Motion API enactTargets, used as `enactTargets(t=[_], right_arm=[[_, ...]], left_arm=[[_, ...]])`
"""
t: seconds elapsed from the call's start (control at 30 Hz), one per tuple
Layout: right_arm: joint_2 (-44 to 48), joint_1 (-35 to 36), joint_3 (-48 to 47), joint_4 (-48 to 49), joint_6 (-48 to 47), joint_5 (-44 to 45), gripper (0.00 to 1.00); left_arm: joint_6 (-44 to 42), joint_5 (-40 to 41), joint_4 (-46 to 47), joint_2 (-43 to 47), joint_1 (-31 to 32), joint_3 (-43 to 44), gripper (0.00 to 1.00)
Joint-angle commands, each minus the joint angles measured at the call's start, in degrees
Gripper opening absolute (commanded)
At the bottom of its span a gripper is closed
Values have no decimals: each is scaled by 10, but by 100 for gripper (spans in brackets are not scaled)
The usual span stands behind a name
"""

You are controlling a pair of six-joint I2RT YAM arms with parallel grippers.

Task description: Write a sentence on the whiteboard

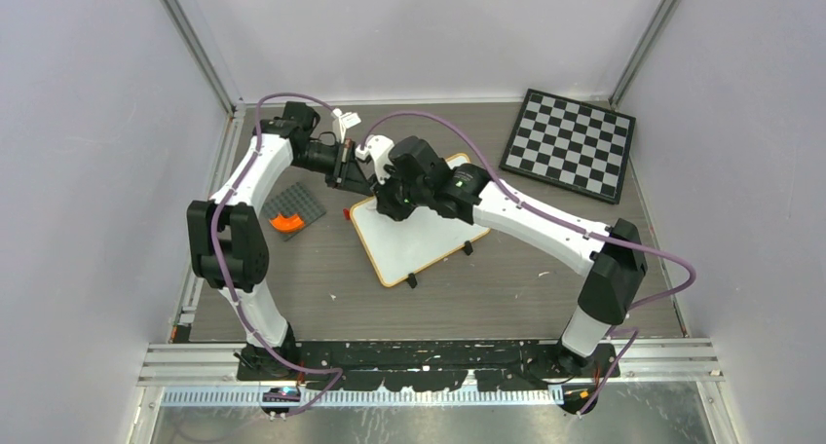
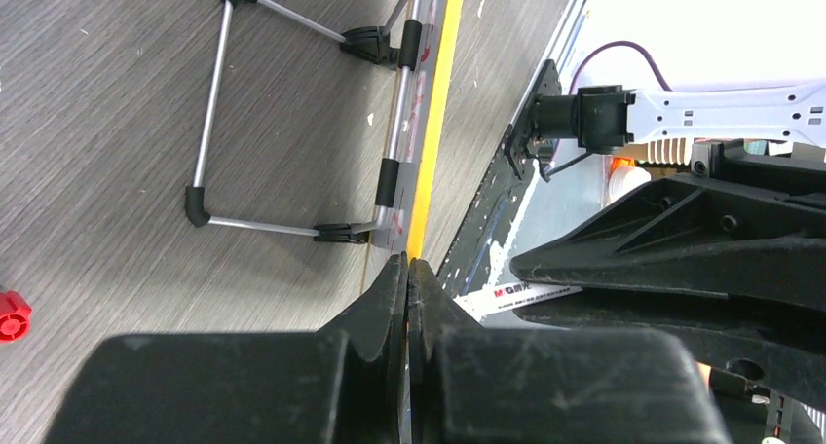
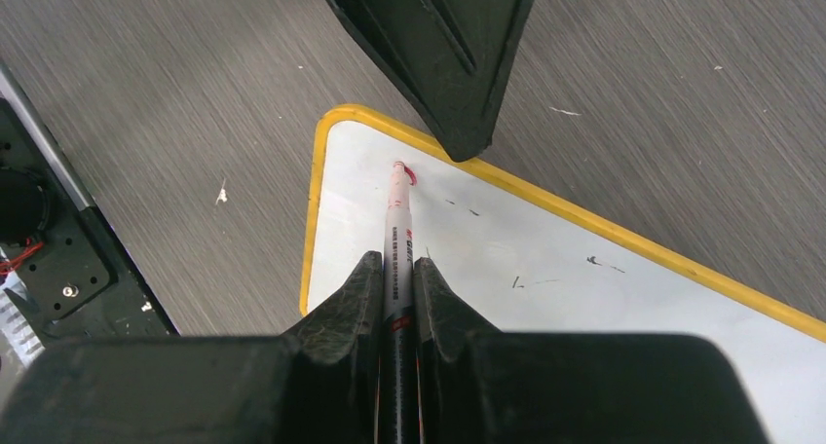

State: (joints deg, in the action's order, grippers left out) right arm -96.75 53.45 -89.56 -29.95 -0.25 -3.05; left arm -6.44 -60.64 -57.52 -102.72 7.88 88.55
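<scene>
Here the right gripper (image 3: 397,261) is clamped on a red marker (image 3: 397,215), whose tip touches the whiteboard (image 3: 545,288) just inside a rounded corner, at a small red mark (image 3: 410,175). The left gripper (image 2: 407,262) is fully closed, its tips pinching the board's yellow rim. The board sits mid-table (image 1: 545,278).

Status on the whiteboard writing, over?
Left gripper shut, fingers at whiteboard rim. Right gripper shut on marker, tip on board. Sentence: one red dab only. Writing area unobstructed.
</scene>
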Motion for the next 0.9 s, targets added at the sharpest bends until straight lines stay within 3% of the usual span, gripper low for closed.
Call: enactTargets(t=[0.0,0.87], right_arm=[[-12,10,-26,31,0,11,0],[35,7,53,28,-36,56,0]], left_arm=[[-7,-10,-2,-1,6,19,0],[-11,-3,-7,0,10,20,0]])
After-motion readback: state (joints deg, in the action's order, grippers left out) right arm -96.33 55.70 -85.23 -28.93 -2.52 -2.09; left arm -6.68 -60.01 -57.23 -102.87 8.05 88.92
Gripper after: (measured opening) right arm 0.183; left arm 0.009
